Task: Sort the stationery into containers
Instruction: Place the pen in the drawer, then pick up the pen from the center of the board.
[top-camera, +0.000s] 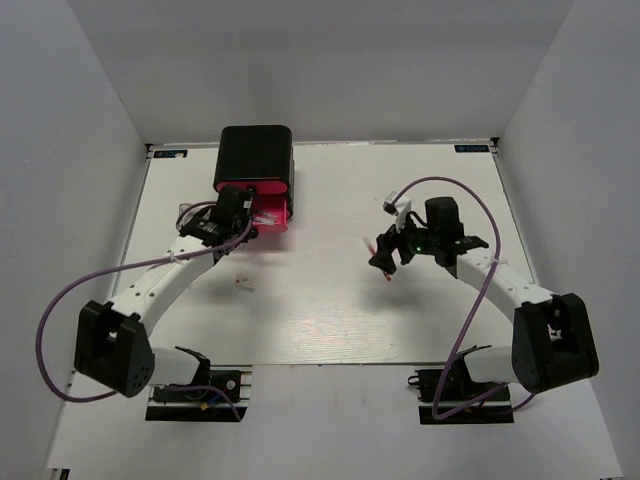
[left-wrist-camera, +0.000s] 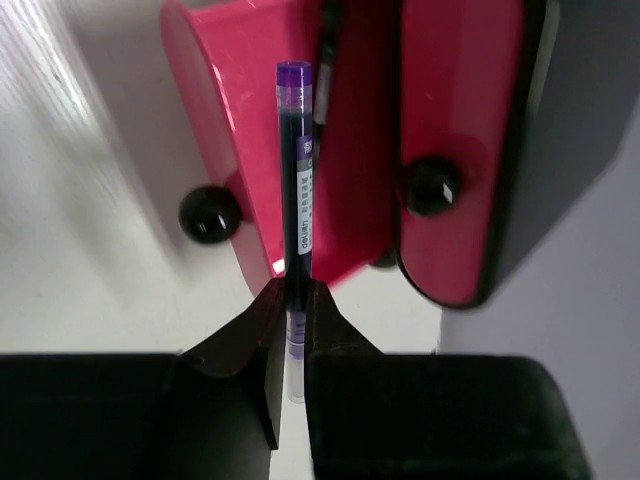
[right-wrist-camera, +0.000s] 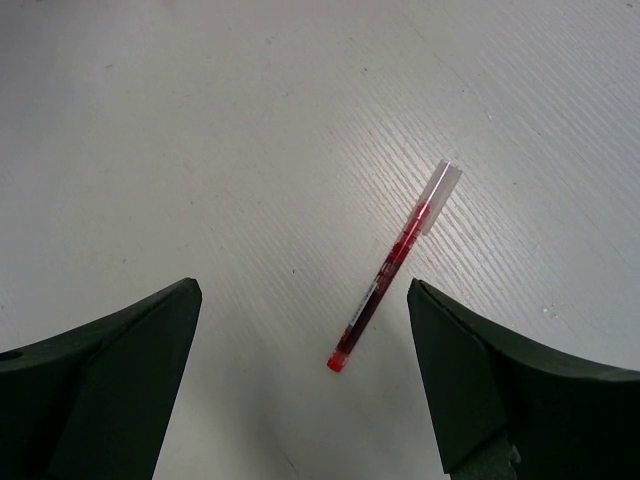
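Observation:
My left gripper (left-wrist-camera: 295, 290) is shut on a thin dark blue pen (left-wrist-camera: 294, 180). The pen points forward over the pulled-out pink drawer (left-wrist-camera: 225, 120) of the black cabinet (top-camera: 256, 152). That drawer's black knob (left-wrist-camera: 205, 213) is to the pen's left. A closed pink drawer (left-wrist-camera: 460, 150) with its knob (left-wrist-camera: 432, 187) is on the right. In the top view the left gripper (top-camera: 243, 215) is at the open drawer (top-camera: 272, 212). My right gripper (right-wrist-camera: 302, 292) is open above a red pen (right-wrist-camera: 392, 266) with a clear cap. The pen lies on the table between the fingers. In the top view the right gripper (top-camera: 386, 262) is right of centre.
A small light item (top-camera: 243, 283) lies on the white table (top-camera: 320, 320) below the left forearm. Grey walls enclose the table on three sides. The cabinet stands at the far edge, left of centre.

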